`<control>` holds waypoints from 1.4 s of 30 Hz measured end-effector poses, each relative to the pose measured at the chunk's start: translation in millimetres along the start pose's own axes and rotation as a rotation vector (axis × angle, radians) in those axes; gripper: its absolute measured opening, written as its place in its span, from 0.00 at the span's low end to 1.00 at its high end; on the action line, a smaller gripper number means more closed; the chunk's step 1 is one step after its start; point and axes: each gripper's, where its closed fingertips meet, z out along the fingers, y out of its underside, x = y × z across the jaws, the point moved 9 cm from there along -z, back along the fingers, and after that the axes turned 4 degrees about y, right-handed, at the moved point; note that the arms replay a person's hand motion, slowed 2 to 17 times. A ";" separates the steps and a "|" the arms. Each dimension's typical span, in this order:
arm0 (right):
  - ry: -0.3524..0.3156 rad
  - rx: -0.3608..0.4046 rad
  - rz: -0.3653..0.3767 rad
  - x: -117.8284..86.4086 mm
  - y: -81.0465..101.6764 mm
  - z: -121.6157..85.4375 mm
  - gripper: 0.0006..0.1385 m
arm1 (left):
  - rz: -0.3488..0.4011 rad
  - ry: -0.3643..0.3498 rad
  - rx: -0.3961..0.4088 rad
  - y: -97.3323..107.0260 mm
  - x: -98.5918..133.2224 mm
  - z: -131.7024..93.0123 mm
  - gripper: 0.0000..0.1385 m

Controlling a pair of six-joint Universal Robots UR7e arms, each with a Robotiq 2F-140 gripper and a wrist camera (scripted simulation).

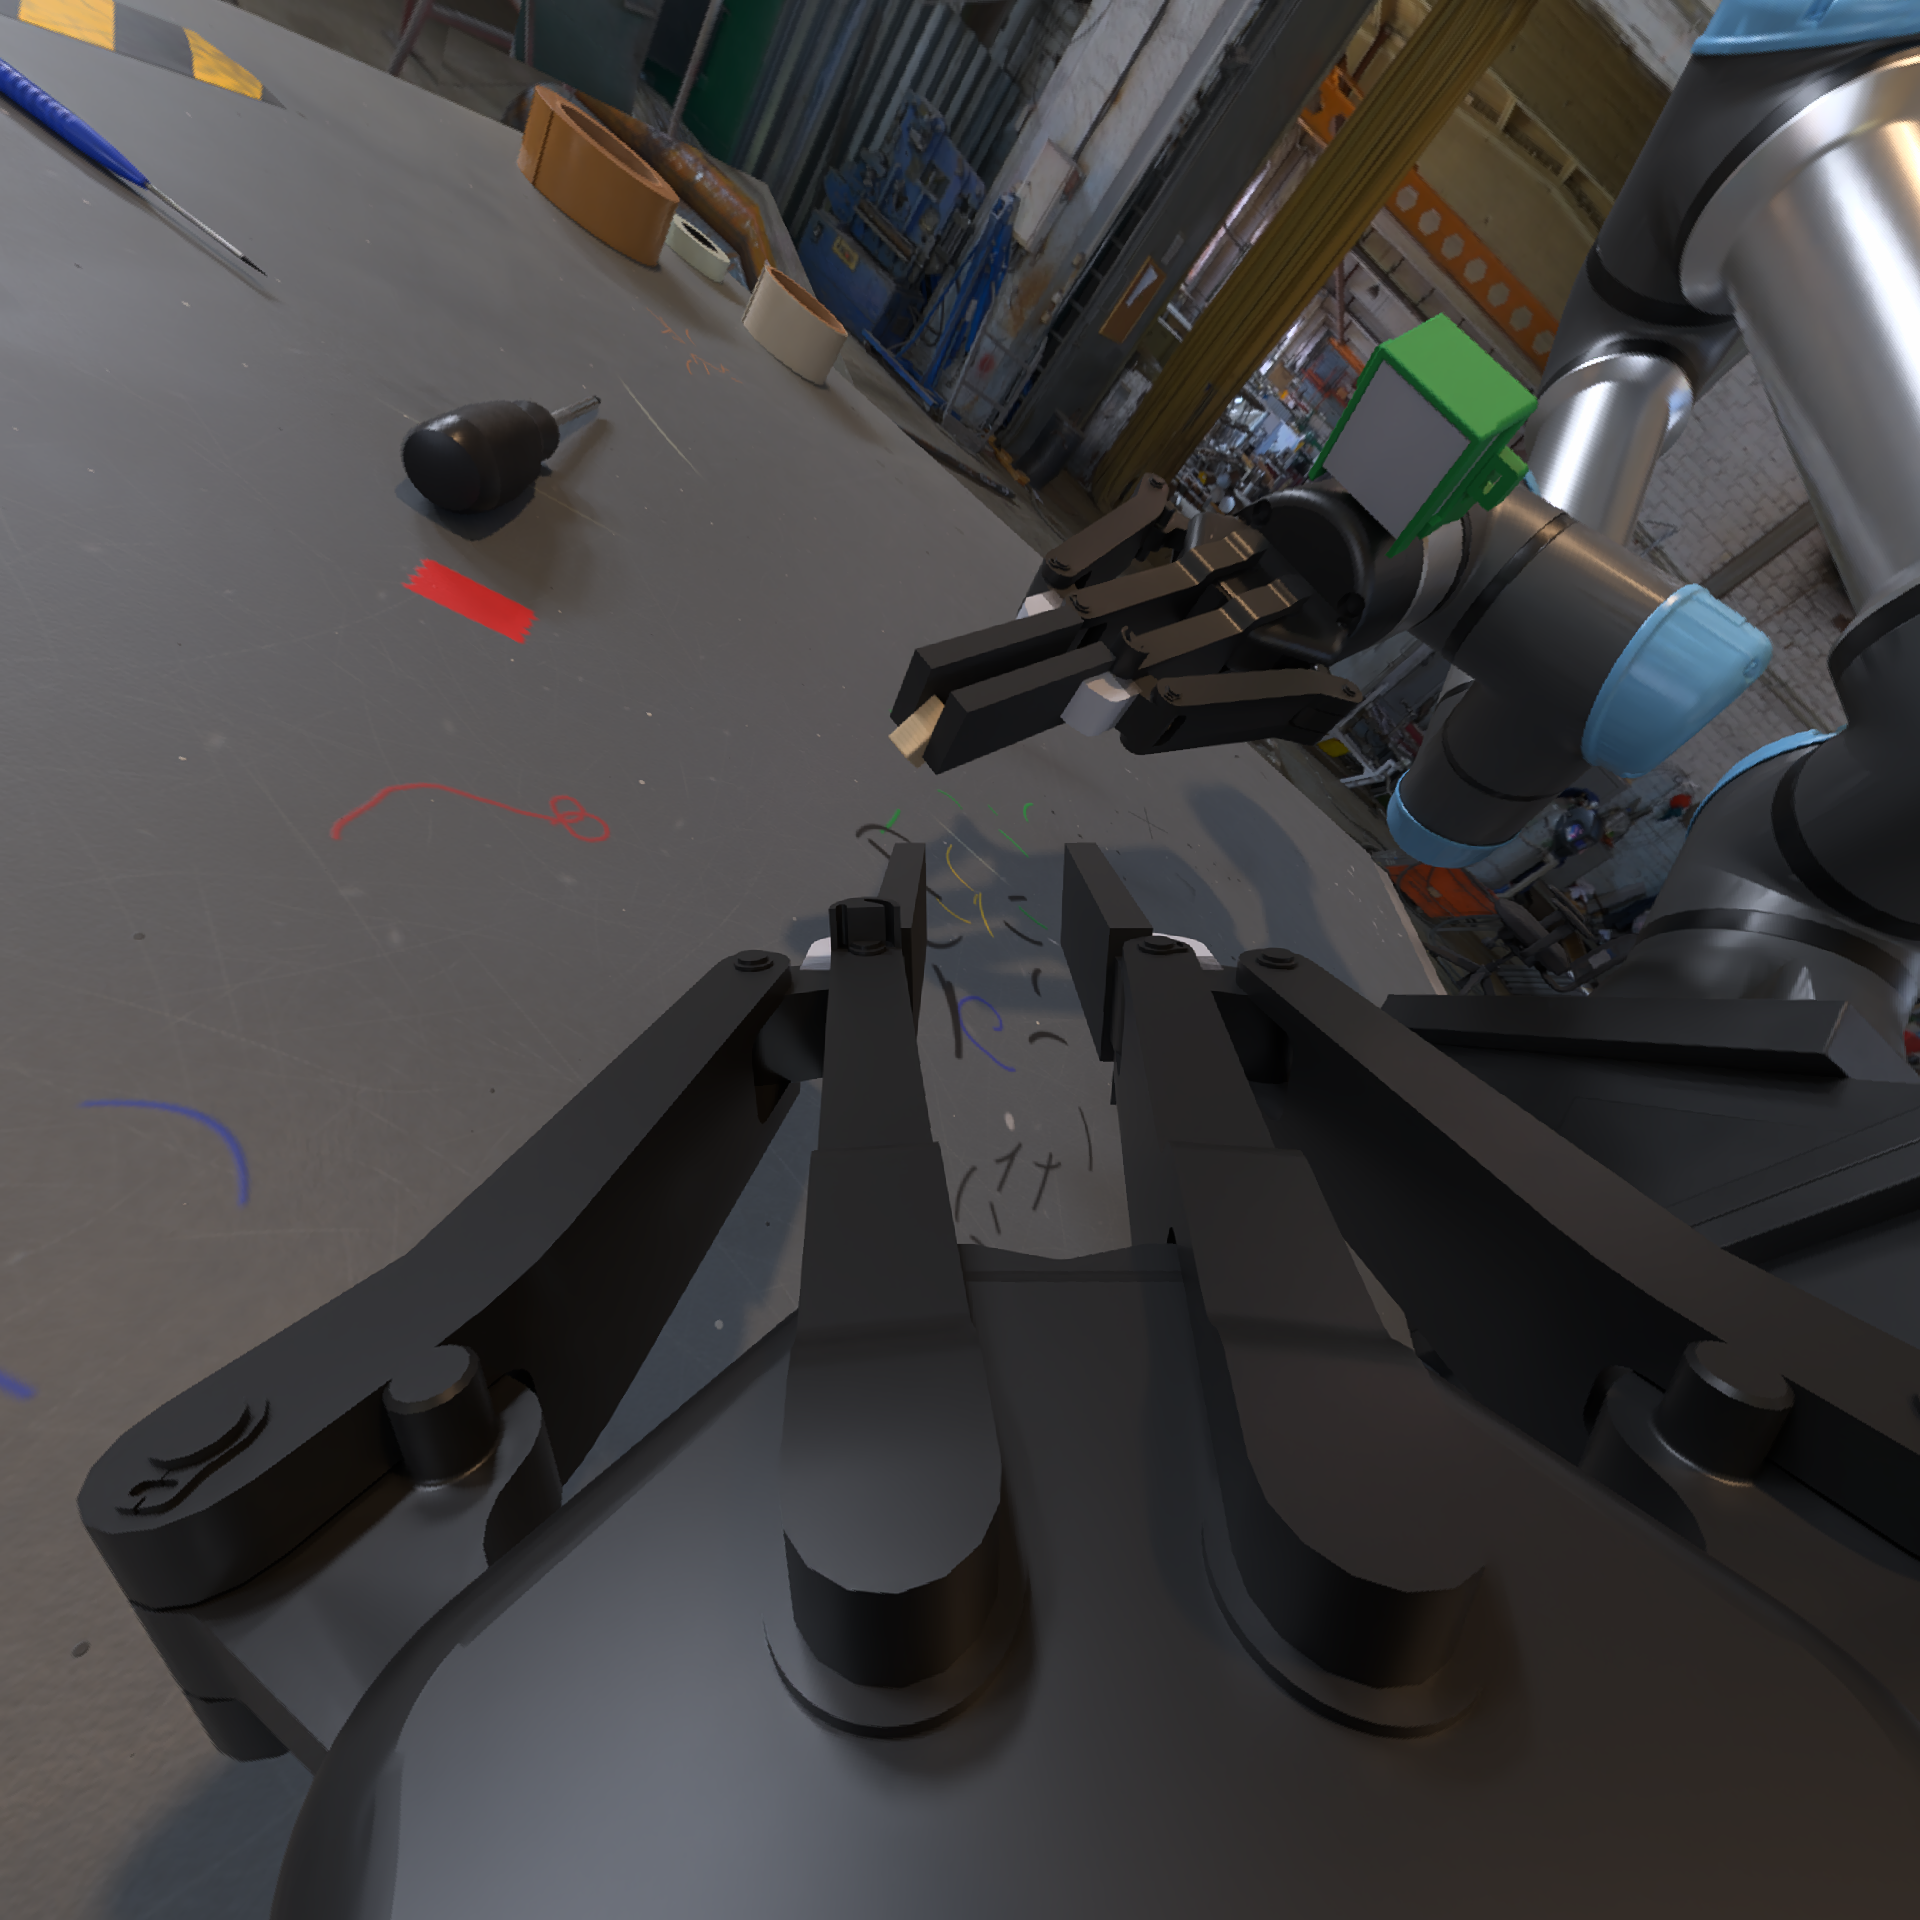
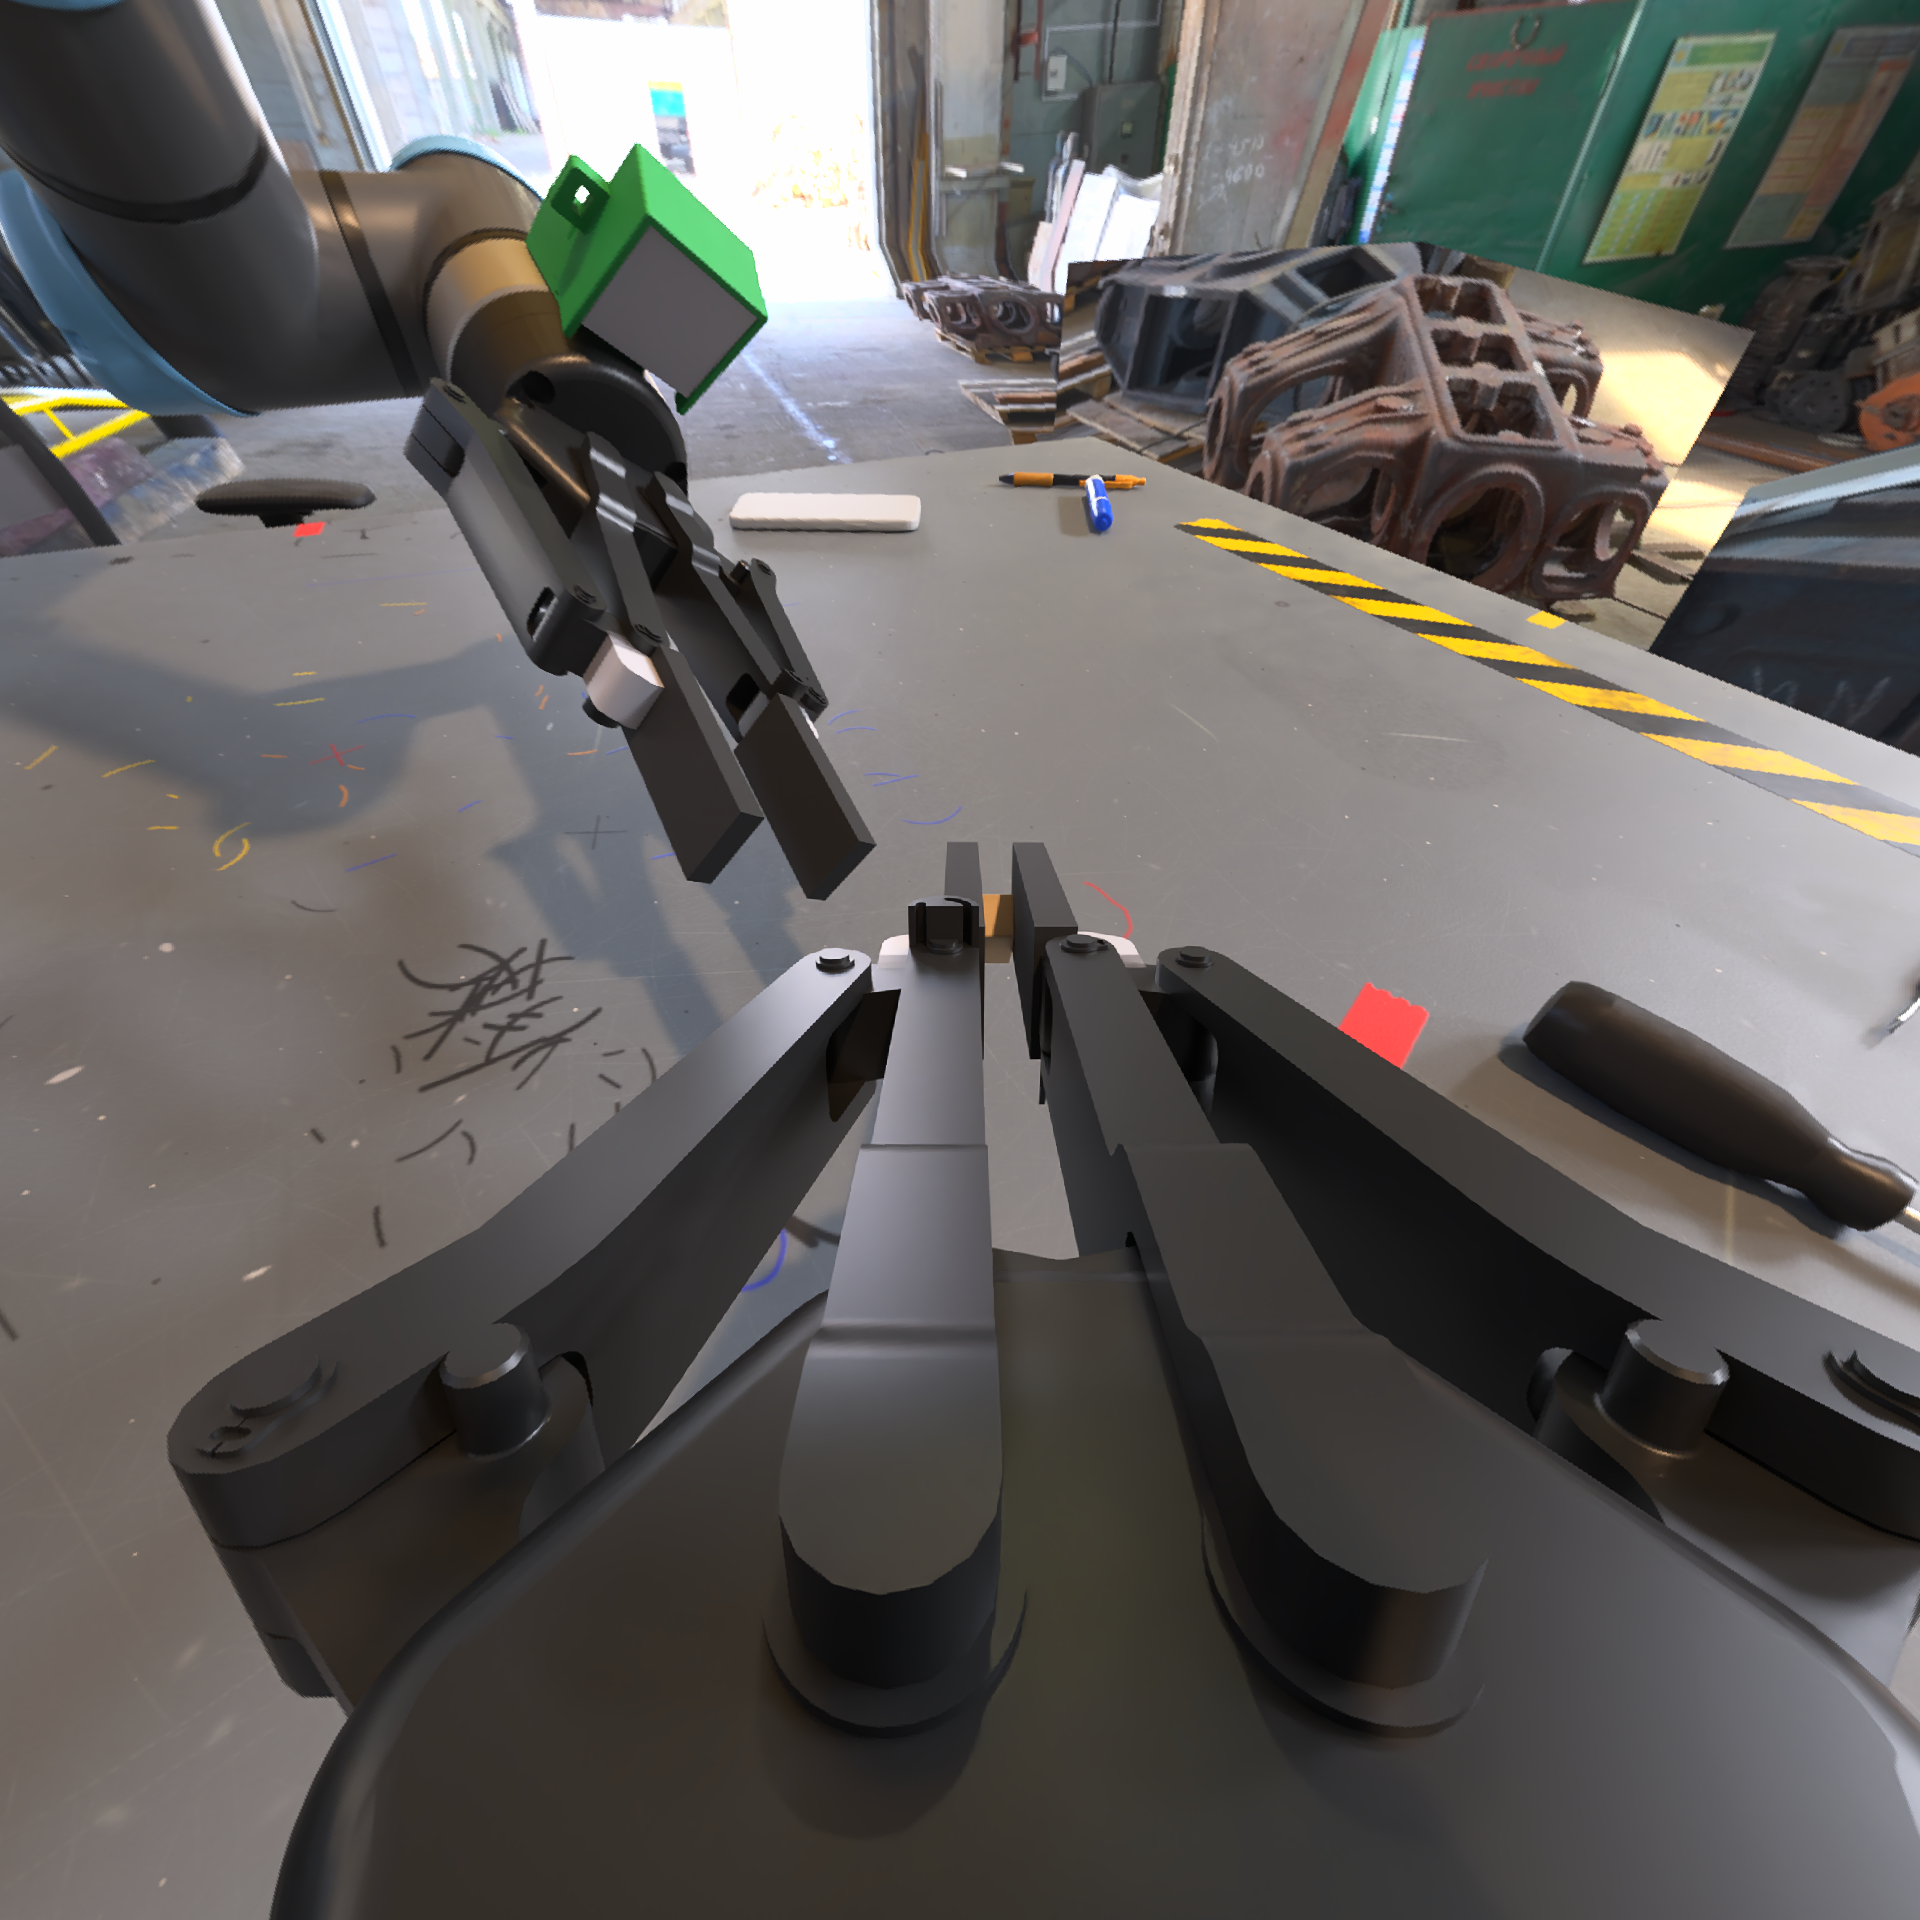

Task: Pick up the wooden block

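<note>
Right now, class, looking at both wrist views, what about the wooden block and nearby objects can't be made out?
- Wooden block: right wrist view, mostly hidden between the right gripper fingers; left wrist view shows only its protruding end.
- Block's full shape: neither view shows it.
- Black-handled tool: right wrist view, its tip is cut off by the edge.
- Blue-handled screwdriver: left wrist view, cut off by the edge.

Two wrist cams, both sitting low and close over the tabletop (image 1: 312,935)

Each looks forward along its own jaws and faces the other arm; both catch the scribbled middle patch.
</note>
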 end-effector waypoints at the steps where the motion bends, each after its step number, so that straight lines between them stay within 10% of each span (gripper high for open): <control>1: -0.006 0.006 0.001 -0.8 -0.3 -0.3 0.06 | 0.001 -0.001 0.003 -0.2 0.0 -0.3 0.26; 13: -0.075 0.024 0.133 -1.0 -1.3 0.4 0.06 | 0.011 -0.024 -0.001 0.1 0.0 -1.1 0.25; 28: -0.304 0.138 0.628 7.5 0.3 2.3 0.06 | 0.080 -0.139 0.006 -4.9 -4.6 -11.8 0.24; 42: -0.292 0.104 0.631 7.6 4.1 2.8 0.06 | 0.184 -0.384 -0.009 -15.4 -20.4 -45.3 0.17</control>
